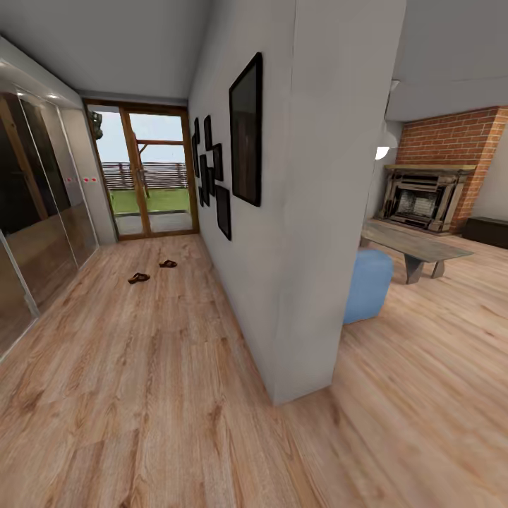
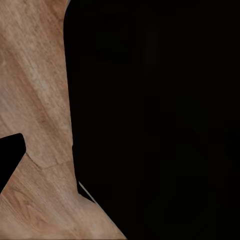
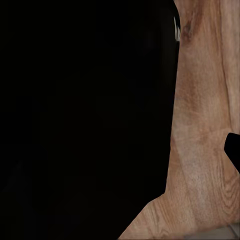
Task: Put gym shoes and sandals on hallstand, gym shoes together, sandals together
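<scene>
Wood-plank corridor floor point(image 1: 141, 395) spreads out underfoot, bare and pale brown. Just to the right of it, close by, the blunt end of a grey dividing wall point(image 1: 310, 282) juts forward and splits the space: corridor on its left, living room on its right.

In both wrist views a large black shape blocks most of the frame, with only strips of floor beside it point(image 2: 35, 100) point(image 3: 205, 150). Whether the left claw or the right claw is released or clenched, I cannot tell; no fingertips can be made out.

Further down the corridor, a run of glossy mirrored wardrobe doors point(image 1: 35, 212) lines the left side, and dark picture frames point(image 1: 245, 130) hang along the dividing wall on the right.

The two sandals point(image 1: 152, 271) lie on the floor well down the corridor, small and dark brown, near each other but apart, roughly in the middle of the passage.

Beyond them, a wood-framed glass door point(image 1: 144, 173) closes the far end, with grass and a fence outside.

Right of the wall, a blue pouffe point(image 1: 367, 282) sits just behind the wall's end, then a low grey wooden bench point(image 1: 416, 247), and farthest off a brick fireplace point(image 1: 430, 197).
</scene>
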### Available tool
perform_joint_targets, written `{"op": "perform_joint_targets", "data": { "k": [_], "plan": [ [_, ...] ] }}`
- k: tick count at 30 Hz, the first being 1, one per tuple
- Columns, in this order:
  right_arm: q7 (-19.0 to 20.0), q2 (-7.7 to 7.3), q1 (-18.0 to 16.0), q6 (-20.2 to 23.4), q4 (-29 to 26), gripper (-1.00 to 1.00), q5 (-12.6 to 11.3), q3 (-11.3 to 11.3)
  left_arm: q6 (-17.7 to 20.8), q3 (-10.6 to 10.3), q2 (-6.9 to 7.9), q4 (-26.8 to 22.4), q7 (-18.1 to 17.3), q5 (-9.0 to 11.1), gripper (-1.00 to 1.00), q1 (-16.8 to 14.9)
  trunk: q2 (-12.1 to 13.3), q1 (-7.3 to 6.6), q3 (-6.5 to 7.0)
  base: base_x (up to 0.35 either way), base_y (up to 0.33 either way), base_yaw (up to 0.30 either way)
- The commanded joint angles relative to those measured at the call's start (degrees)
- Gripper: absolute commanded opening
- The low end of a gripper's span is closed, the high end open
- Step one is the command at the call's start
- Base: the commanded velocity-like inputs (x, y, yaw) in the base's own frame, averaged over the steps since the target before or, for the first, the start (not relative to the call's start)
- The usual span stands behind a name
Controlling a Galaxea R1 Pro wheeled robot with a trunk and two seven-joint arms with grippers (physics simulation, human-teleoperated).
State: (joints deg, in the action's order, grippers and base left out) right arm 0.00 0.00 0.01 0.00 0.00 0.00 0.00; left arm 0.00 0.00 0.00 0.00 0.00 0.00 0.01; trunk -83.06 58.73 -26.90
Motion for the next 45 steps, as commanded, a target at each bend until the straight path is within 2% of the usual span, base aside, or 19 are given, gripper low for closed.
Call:
{"op": "perform_joint_targets", "data": {
  "k": [1, 10, 22, 31, 39, 40, 45],
  "plan": [
    [0.0, 0.0, 0.0, 0.0, 0.0, 1.0, 0.0, 0.0, 0.0, 0.0, 0.0, 0.0, 0.0, 0.0, 1.0, 0.0, 0.0, 0.0, -0.03, 0.0, 0.0, 0.0],
    [0.6, 0.09, -0.5, 0.0, -0.1, 1.0, -0.2, -0.1, -0.8, 0.0, -0.21, -1.6, -0.4, -0.1, 1.0, 0.2, 0.0, 0.0, -0.03, 0.0, 0.0, 0.0],
    [0.6, 0.09, -0.5, 0.0, -0.3, 1.0, -0.1, 0.1, -4.7, 0.1, -0.06, -4.1, -0.4, -0.2, 1.0, 0.1, 0.0, 0.0, -0.03, 0.0, 0.0, 0.0],
    [0.6, 0.0, -0.5, 0.0, -3.2, 1.0, 0.1, 0.1, -7.6, 0.0, -0.2, -7.0, -0.2, -0.1, 1.0, 0.1, 0.0, 0.0, -0.03, 0.0, 0.0, 0.0],
    [0.6, -0.02, -0.5, -0.6, -5.8, 1.0, -0.6, -1.0, -10.1, 0.0, -1.6, -9.6, -0.1, 0.1, 1.0, -0.2, 0.0, 0.0, -0.03, 0.0, 0.0, 0.0],
    [0.7, -0.01, -0.5, -0.7, -20.7, 1.0, -0.6, -1.5, -23.4, 0.0, -1.6, -31.3, -0.1, 0.1, 1.0, -0.2, 0.0, 0.0, -0.03, 0.0, 0.0, 0.0],
    [0.9, -0.01, -0.5, -1.0, -20.7, 1.0, -0.2, -2.0, -24.2, 0.1, -1.66, -31.2, -0.1, 0.1, 1.0, -0.3, 0.0, 0.0, -0.03, 0.0, 0.0, 0.0]
  ]
}}
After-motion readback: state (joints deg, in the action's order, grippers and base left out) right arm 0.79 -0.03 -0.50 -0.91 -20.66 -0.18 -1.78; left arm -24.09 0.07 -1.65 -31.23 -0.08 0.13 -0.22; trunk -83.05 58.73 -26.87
